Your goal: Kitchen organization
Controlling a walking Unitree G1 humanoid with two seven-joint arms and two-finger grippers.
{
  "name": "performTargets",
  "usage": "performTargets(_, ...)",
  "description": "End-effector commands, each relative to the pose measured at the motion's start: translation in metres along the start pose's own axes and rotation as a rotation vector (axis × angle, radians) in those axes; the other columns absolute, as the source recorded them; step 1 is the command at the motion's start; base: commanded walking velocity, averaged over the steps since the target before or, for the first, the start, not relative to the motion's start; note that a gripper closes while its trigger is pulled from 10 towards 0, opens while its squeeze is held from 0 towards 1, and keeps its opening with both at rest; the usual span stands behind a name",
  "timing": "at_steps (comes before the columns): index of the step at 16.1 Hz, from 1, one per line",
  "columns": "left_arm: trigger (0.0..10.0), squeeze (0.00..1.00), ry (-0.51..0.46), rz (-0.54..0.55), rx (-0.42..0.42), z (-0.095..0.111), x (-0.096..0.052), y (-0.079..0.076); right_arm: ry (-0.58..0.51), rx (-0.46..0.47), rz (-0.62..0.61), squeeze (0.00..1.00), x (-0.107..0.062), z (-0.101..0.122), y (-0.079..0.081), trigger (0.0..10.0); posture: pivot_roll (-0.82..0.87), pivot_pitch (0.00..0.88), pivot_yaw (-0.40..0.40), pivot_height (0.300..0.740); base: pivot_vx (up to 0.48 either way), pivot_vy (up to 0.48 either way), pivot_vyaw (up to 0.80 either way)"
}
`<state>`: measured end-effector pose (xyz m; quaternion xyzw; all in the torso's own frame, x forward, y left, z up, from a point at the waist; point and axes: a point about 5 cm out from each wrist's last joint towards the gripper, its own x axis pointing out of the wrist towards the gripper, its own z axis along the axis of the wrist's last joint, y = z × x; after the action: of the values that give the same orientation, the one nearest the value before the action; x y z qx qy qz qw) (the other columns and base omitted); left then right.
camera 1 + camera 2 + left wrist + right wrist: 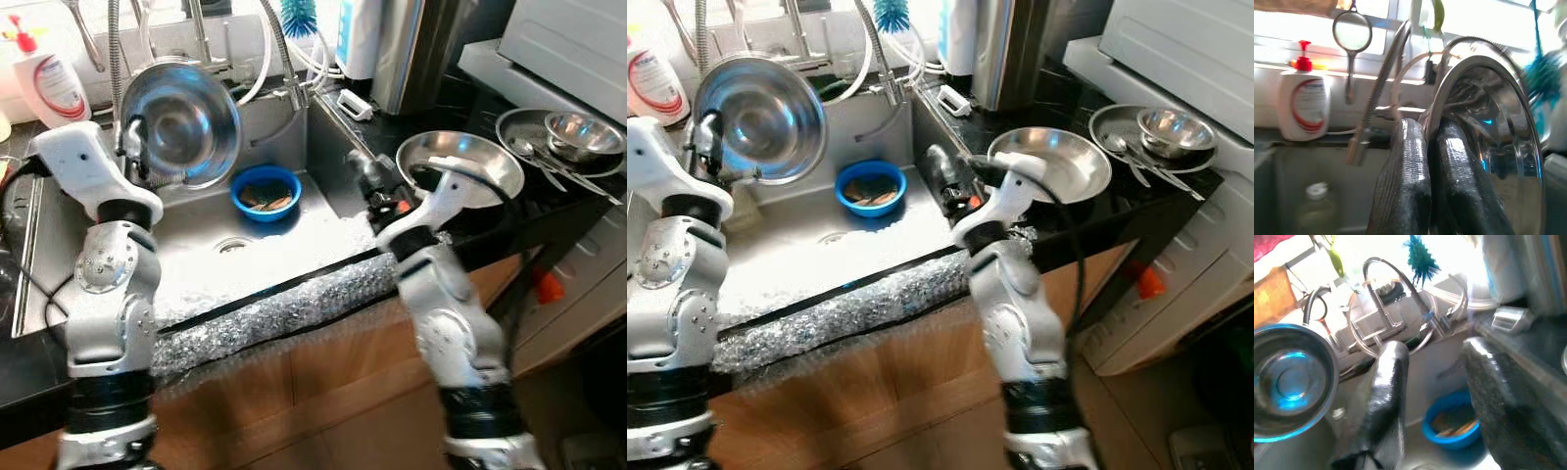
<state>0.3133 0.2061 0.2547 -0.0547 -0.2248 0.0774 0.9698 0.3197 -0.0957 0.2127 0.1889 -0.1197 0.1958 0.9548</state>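
Currently a steel bowl [181, 119] is held tilted on edge above the back-left of the sink [294, 220], its rim pinched between the closed fingers of the left gripper [134, 137]. Right gripper [364, 176] hovers at the sink's right edge, jaws spread wide, holding nothing. A blue bowl [266, 191] with scraps sits in the basin. On the counter to the right: a steel plate [460, 162], then a tray [558, 137] with a small bowl and utensils. Step looks like carrying the bowl out of the sink. Next probably needs a swing right toward the counter dishes, keeping clear of the faucet [284, 59].
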Motion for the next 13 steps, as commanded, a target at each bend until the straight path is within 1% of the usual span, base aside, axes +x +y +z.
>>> performTargets(1,10.0,0.0,-0.011,-0.005,0.036,-0.001,-0.001,0.002,-0.006,-0.06,-0.008,0.0,-0.004,0.001,0.001,10.0,0.01,0.089,-0.001,0.74,0.0,0.0,0.0)
performTargets(2,10.0,0.0,0.015,-0.007,0.134,-0.01,-0.001,0.012,-0.001,-0.102,-0.029,0.0,-0.014,-0.001,-0.004,10.0,0.0,0.09,0.003,0.74,0.0,0.0,0.0)
performTargets(3,10.0,0.0,0.052,-0.015,0.207,-0.02,-0.001,0.02,0.018,-0.164,-0.052,0.0,-0.025,-0.005,-0.009,10.0,0.0,0.089,0.006,0.74,0.0,0.0,0.0)
performTargets(5,10.0,0.0,0.088,-0.035,0.297,-0.031,0.0,0.025,0.037,-0.194,-0.082,0.0,-0.036,-0.009,-0.013,10.0,0.0,0.086,0.011,0.74,0.0,0.0,0.0)
performTargets(6,10.0,0.0,0.125,-0.041,0.367,-0.043,0.002,0.028,0.055,-0.205,-0.105,0.0,-0.044,-0.013,-0.015,10.0,0.0,0.08,0.016,0.74,0.0,0.0,0.0)
performTargets(8,10.0,0.0,0.17,-0.032,0.386,-0.056,0.005,0.03,0.073,-0.216,-0.12,0.0,-0.05,-0.017,-0.014,10.0,-0.02,0.075,0.024,0.74,0.0,0.0,0.0)
performTargets(9,10.0,0.0,0.202,-0.021,0.381,-0.063,0.008,0.03,0.074,-0.218,-0.123,0.0,-0.052,-0.018,-0.013,10.0,-0.02,0.071,0.027,0.74,0.0,0.0,0.0)
performTargets(12,10.0,0.0,0.286,-0.011,0.358,-0.081,0.008,0.029,0.072,-0.226,-0.129,0.0,-0.053,-0.017,-0.012,10.0,-0.03,0.06,0.034,0.74,0.0,0.0,0.0)
performTargets(13,10.0,0.0,0.303,-0.004,0.326,-0.084,0.008,0.029,0.071,-0.228,-0.13,0.0,-0.053,-0.017,-0.012,10.0,-0.03,0.057,0.034,0.74,0.0,0.0,0.0)
